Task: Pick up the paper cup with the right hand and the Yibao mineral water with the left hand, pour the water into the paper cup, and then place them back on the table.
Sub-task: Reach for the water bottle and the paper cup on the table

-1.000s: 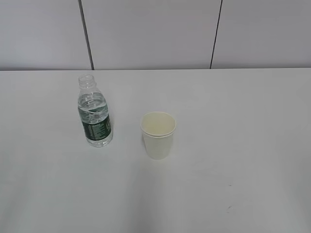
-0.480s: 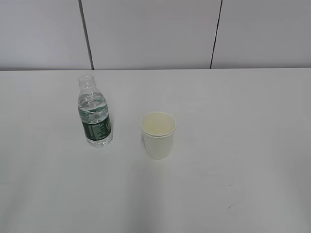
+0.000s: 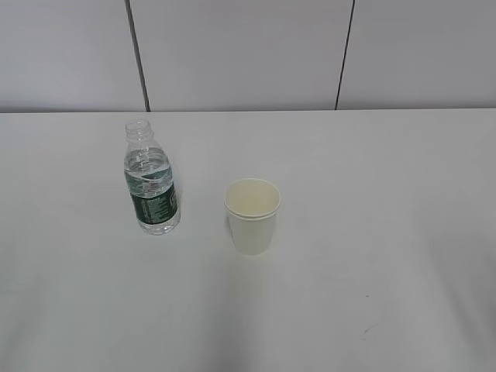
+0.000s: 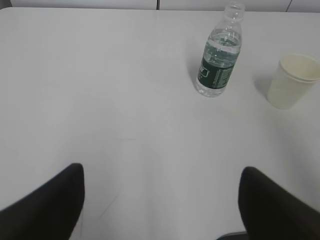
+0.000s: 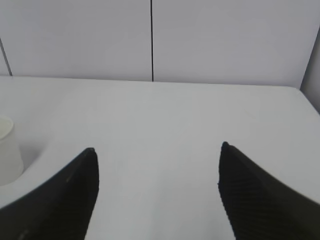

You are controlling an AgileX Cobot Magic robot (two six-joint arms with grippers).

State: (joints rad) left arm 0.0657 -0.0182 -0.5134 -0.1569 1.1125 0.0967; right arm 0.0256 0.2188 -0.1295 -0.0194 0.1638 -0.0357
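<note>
clear plastic yibao mineral water [image 3: 152,186] stands upright left of centre on the table [image 3: 387,232], uncapped, water inside. left hand [image 4: 160,200] has its jaws spread wide, holding nothing, bottle well ahead and to its right. knock or squeeze that bottle and you spill. the paper cup [image 3: 252,215] stands near the bottle's right, apart from it, light, so a clipped rim tips it. right hand [image 5: 157,185] is also spread and empty, cup at its far left edge; you'll need to swing left.
</note>
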